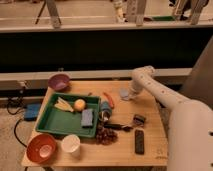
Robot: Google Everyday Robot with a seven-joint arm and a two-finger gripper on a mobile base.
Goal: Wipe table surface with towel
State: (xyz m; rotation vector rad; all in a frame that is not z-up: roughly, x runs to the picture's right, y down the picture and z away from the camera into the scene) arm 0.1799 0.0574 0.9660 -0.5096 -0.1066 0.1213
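The towel [124,94] lies flat on the table [150,142] near its far edge, right of the tray [50,122], with the gripper [131,93] directly over its right side; grip unclear.

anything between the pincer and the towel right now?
Nothing visible. The pincer is down at the towel near the table's far edge, the two right together. The nearest item, an orange-red tool, lies just left of the towel, not between them.
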